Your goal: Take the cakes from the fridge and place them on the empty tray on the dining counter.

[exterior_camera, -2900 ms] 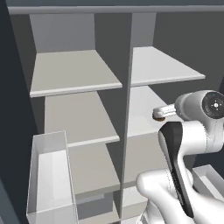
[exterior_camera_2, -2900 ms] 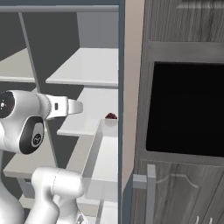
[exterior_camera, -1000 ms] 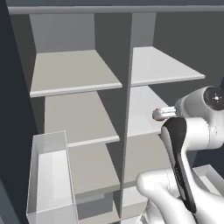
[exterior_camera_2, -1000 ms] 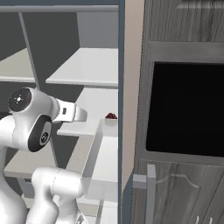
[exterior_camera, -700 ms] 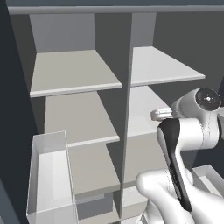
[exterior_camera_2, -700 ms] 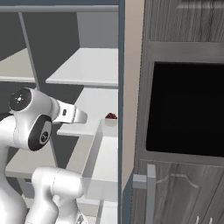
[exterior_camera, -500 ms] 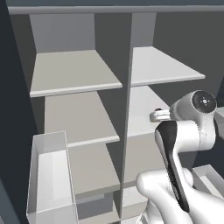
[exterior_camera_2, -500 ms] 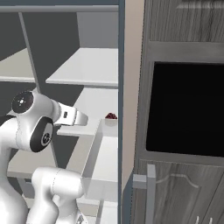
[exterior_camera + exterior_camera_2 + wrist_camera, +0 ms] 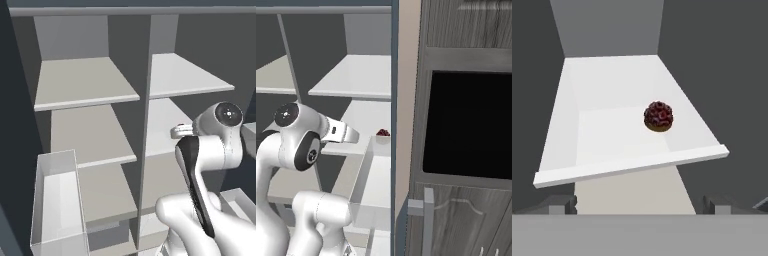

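1 dark red cake (image 9: 658, 116) on fridge (image 9: 90, 80) shelf; jaws wide apart, holding nothing.

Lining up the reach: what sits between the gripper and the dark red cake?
In the hand view, the front lip of the fridge shelf crosses between the open gripper and the dark red cake; otherwise just bare shelf.
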Available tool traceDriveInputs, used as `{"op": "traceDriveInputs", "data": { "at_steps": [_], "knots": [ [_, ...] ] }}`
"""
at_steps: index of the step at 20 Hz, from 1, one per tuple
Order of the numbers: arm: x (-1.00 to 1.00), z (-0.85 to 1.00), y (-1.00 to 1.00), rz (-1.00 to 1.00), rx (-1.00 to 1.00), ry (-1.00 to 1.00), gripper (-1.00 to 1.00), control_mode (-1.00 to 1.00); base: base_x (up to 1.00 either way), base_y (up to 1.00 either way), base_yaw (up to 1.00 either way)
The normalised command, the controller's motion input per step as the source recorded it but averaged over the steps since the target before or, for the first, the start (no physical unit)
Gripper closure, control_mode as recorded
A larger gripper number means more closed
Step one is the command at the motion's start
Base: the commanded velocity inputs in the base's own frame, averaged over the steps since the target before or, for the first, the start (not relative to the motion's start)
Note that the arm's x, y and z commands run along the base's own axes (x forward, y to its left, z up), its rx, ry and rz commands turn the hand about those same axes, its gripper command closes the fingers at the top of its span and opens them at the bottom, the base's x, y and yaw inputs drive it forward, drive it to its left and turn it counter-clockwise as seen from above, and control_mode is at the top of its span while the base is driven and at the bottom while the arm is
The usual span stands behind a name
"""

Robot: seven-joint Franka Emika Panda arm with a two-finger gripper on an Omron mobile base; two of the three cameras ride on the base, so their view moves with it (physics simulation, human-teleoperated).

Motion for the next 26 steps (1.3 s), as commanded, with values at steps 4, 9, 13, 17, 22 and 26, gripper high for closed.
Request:
{"op": "traceDriveInputs", "data": {
  "at_steps": [4,9,13,17,22,26],
  "knots": [
    [0.00,-0.10,-0.13,0.00,0.00,0.00,-1.00,-1.00,0.00,0.00,0.00],
    [0.00,-0.12,-0.11,0.00,0.00,0.00,-1.00,-1.00,0.00,0.00,0.00],
    [0.13,-0.16,-0.09,0.00,0.00,0.00,-1.00,-1.00,0.00,0.00,0.00],
    [0.24,-0.20,-0.16,0.00,0.00,0.00,-1.00,-1.00,0.00,0.00,0.00],
    [0.33,-0.20,-0.15,0.00,0.00,0.00,-1.00,-1.00,0.00,0.00,0.00],
    [0.46,-0.14,-0.13,0.00,0.00,0.02,-1.00,-1.00,0.00,0.00,0.00]
  ]
}}
